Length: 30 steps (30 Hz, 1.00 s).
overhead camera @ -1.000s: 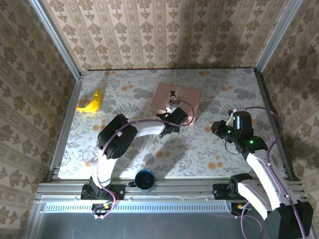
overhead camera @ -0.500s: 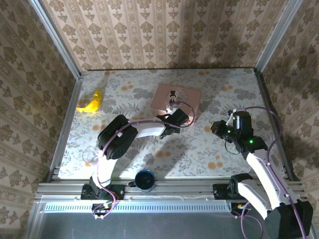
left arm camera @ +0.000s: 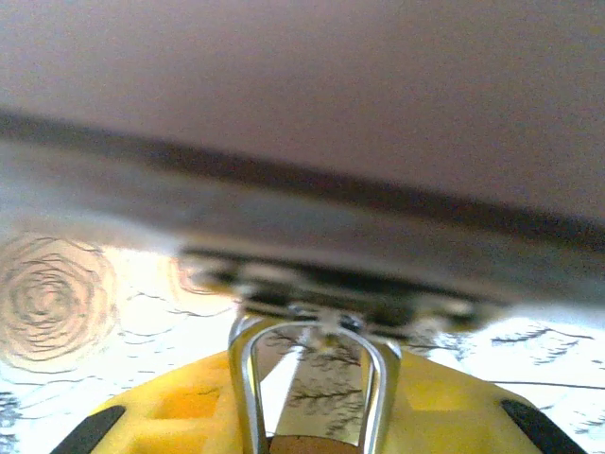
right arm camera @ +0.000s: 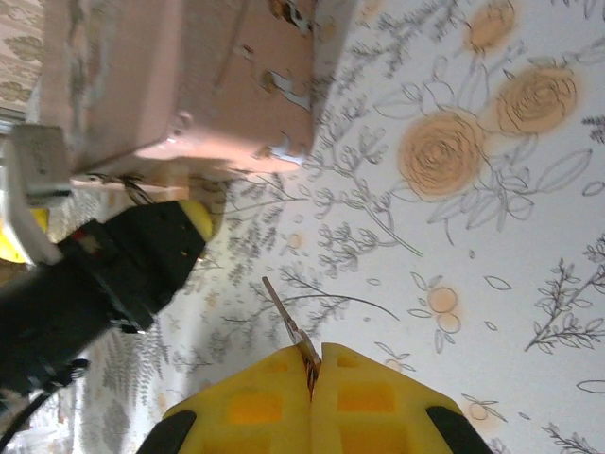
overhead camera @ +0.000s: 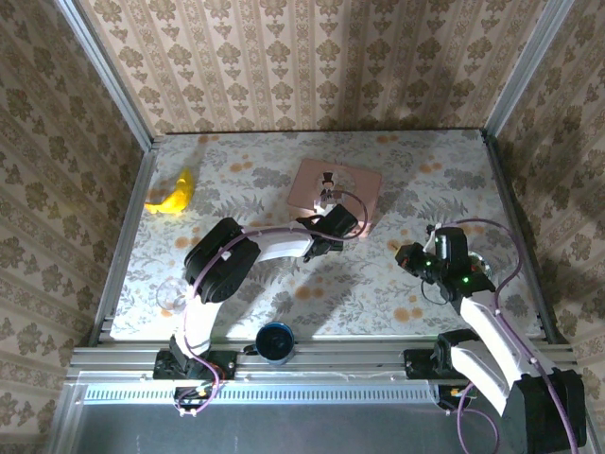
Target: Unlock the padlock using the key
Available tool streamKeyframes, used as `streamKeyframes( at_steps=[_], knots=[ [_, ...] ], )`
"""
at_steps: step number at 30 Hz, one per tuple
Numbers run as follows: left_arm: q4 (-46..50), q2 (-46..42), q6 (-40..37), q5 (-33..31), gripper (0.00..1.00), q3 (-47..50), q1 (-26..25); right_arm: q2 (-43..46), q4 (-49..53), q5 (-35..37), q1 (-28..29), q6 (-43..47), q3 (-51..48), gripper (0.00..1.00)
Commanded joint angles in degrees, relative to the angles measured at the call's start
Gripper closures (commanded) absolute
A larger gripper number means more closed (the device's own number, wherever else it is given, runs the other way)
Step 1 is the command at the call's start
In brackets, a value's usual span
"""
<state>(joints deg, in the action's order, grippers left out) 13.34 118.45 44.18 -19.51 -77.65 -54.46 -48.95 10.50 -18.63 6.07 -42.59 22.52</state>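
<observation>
My left gripper sits low at the front edge of the pink picture box. Its yellow fingers are closed round the padlock. The silver shackle stands up between them, and a bit of brown body shows at the bottom of the left wrist view. My right gripper hovers over the table to the right, shut on the key. The thin blade sticks out past the yellow pads and points toward the left gripper.
A yellow banana lies at the far left. A dark blue cup stands at the near edge, and a clear glass sits beside the left arm's base. The floral tablecloth lies bare between the two grippers.
My right arm has come down, bringing the key lower over the table. The left gripper has stayed by the box.
</observation>
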Motion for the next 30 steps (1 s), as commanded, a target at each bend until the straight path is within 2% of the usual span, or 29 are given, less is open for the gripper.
streamKeyframes(
  at_steps=[1,4,7,11,22,26,30],
  knots=[
    [-2.5,0.98,4.83,4.5,1.0,-3.12,1.25,-0.62,-6.17,-1.09,0.39,-0.97,-1.16,1.0],
    [-3.72,1.51,8.8,4.1,1.0,-3.54,2.23,-0.49,-5.73,-0.52,0.37,-0.27,-1.08,1.0],
    [-3.93,0.82,13.44,-1.47,1.0,-2.24,2.64,-0.51,-6.17,-0.15,0.36,0.12,-1.08,1.0],
    [-7.54,-3.56,17.41,-10.06,1.0,4.65,2.85,-3.19,-8.21,-1.25,0.39,0.8,-0.75,1.0],
    [-3.03,-16.61,29.02,-22.98,1.0,21.13,2.96,-16.64,-13.37,-5.83,0.86,4.21,3.89,1.0],
    [0.37,-17.45,30.96,-24.33,1.0,20.78,1.02,-19.46,-13.89,-6.11,1.58,5.14,5.06,1.0],
    [0.82,-13.61,32.04,-19.04,1.0,16.28,-0.69,-20.48,-13.46,-5.76,1.84,5.62,4.86,1.0]
  ],
)
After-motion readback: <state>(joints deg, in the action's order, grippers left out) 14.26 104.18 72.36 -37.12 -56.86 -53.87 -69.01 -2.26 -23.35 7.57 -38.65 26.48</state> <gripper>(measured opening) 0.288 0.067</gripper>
